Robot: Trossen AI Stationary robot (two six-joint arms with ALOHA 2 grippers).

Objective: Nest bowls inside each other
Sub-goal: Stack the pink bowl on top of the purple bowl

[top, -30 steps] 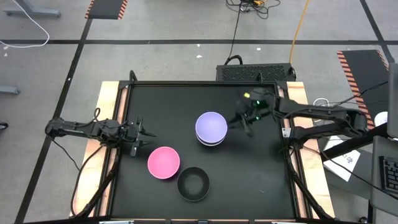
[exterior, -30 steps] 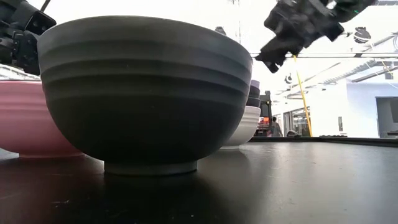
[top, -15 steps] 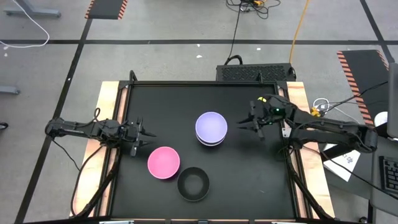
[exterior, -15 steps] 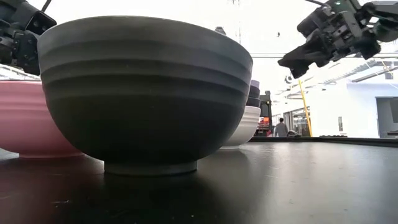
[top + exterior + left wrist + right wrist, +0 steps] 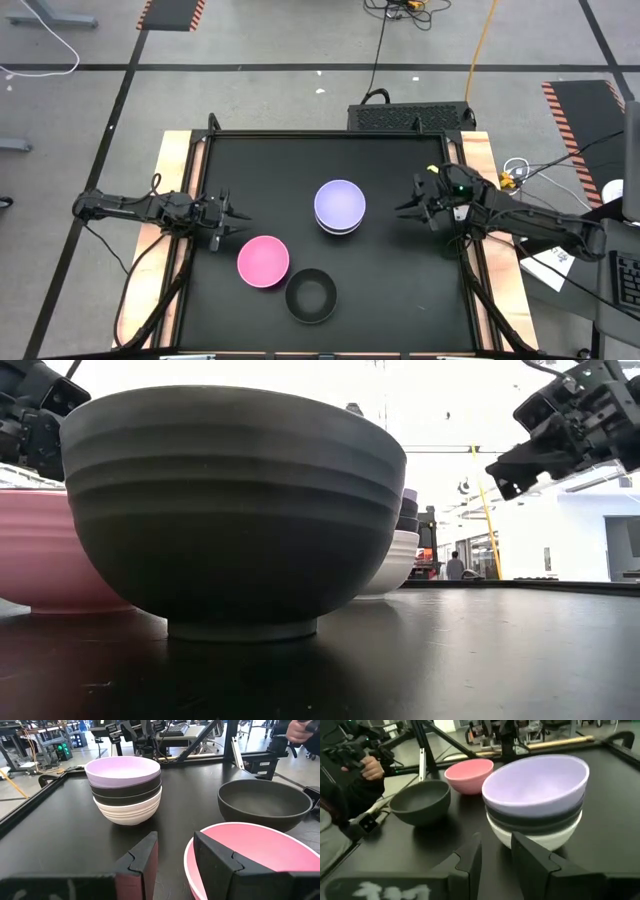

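Observation:
A stack of nested bowls (image 5: pixel 340 207) stands mid-table: a lavender bowl (image 5: pixel 535 782) on top, black (image 5: pixel 127 792) under it, white (image 5: pixel 129 810) at the bottom, resting on the table. A pink bowl (image 5: pixel 263 261) and a single black bowl (image 5: pixel 311 296) stand apart on the table toward the near edge. My left gripper (image 5: pixel 175 842) waits open at the left edge (image 5: pixel 236 218), pointing past the pink bowl's rim. My right gripper (image 5: pixel 404 208) hovers open to the right of the stack (image 5: pixel 495 845), nothing between its fingers.
A raised frame (image 5: pixel 200 140) borders the black table top. A black box (image 5: pixel 410 117) sits behind the far edge. A person's hand (image 5: pixel 370 767) shows beyond the table's near side. Bare table lies at the near right (image 5: pixel 410 290).
My right gripper has drawn back from the stack toward the table's right edge and sunk lower. The lavender bowl stays on top of the stack. The bowls have not moved.

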